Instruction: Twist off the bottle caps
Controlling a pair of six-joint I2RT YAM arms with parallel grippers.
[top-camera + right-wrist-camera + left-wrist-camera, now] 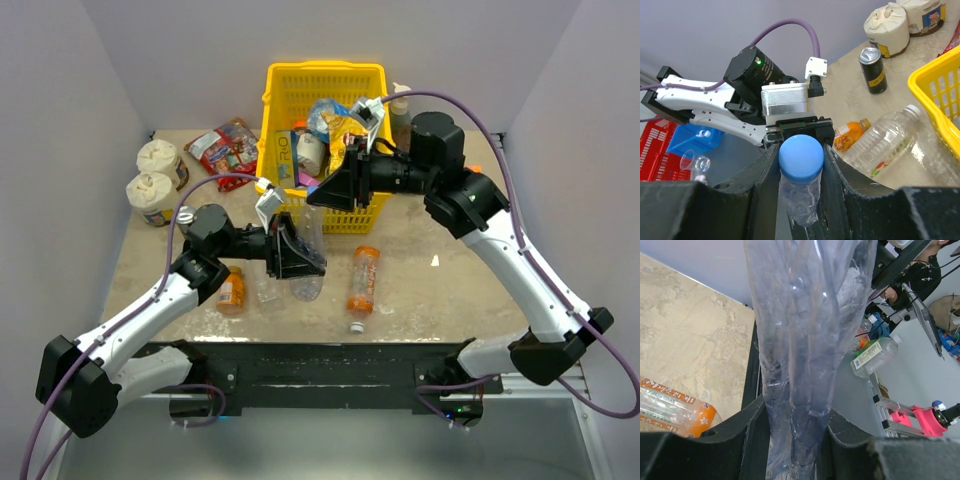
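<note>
Your left claw clamps the crumpled clear plastic bottle, right claw pinches its round blue plastic cap; twist next.

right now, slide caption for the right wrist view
Right gripper shut on blue cap of clear bottle, left gripper holding its body

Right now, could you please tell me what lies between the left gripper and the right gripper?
A crumpled clear bottle spans the gap: the left gripper clamps its body, the right gripper pinches its blue cap, clearest in the right wrist view.
</note>
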